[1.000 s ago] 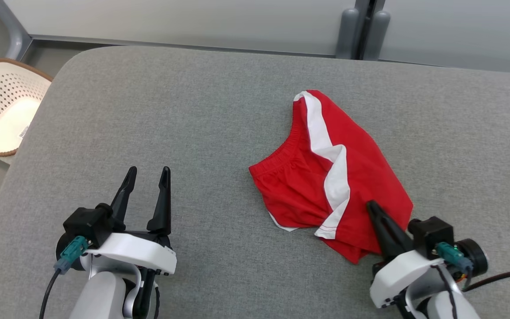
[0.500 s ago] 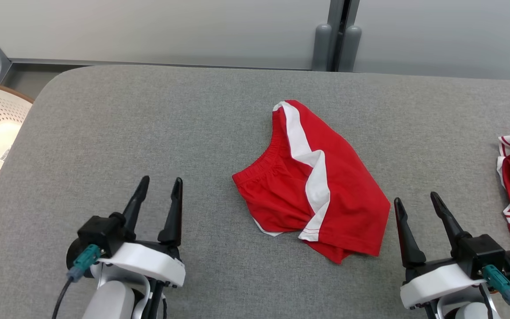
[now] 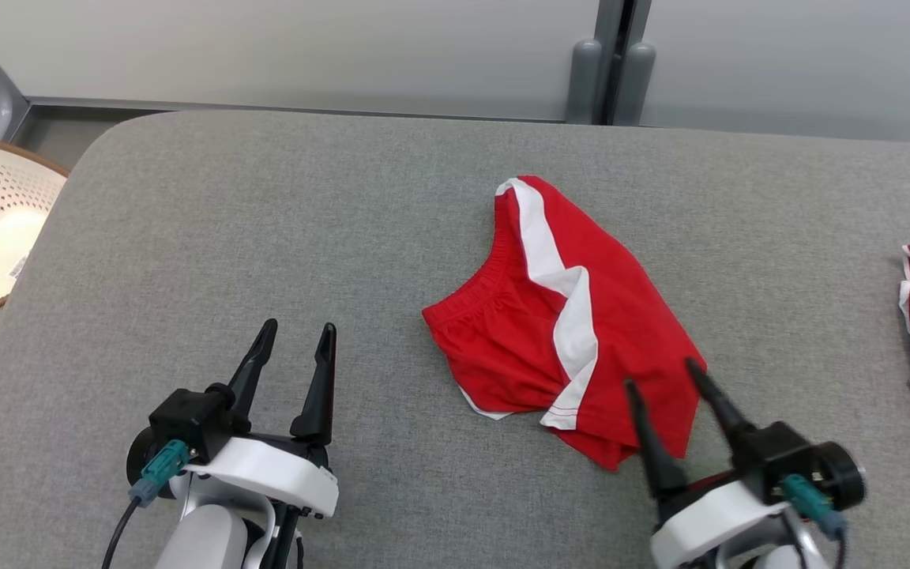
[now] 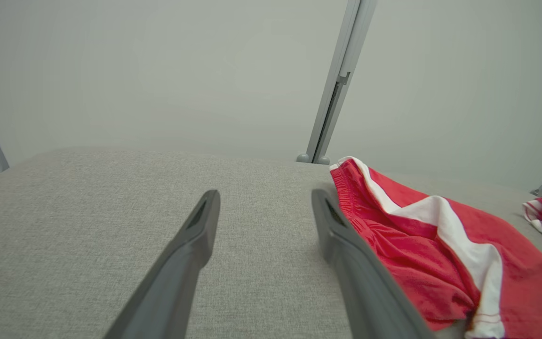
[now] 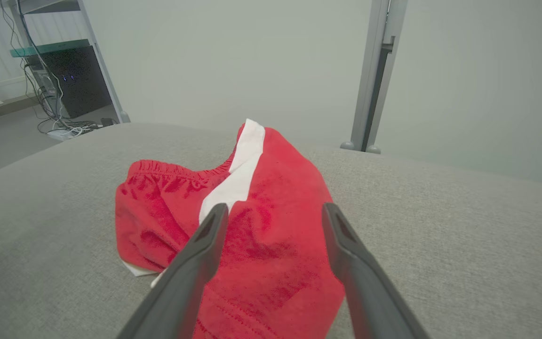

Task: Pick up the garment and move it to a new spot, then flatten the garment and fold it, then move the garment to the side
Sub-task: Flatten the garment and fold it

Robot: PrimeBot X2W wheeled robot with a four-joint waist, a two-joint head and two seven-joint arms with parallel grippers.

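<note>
The red garment [image 3: 565, 324] with its white stripe lies rumpled on the grey tabletop [image 3: 265, 221], one layer doubled over, its waistband turned toward the left claw [image 3: 298, 325]. That claw is released and empty, well apart from the garment on the waistband side. The right claw [image 3: 659, 373] is released too, its fingers [image 5: 195, 263] spread above the garment's near right corner with nothing pinched between them. This looks like the approach to a grasp, for either lifting or flattening. Next, the right claw should probably sink onto that corner and clench the cloth. The left claw would then need to reach the waistband so the garment can be drawn out flat.
</note>
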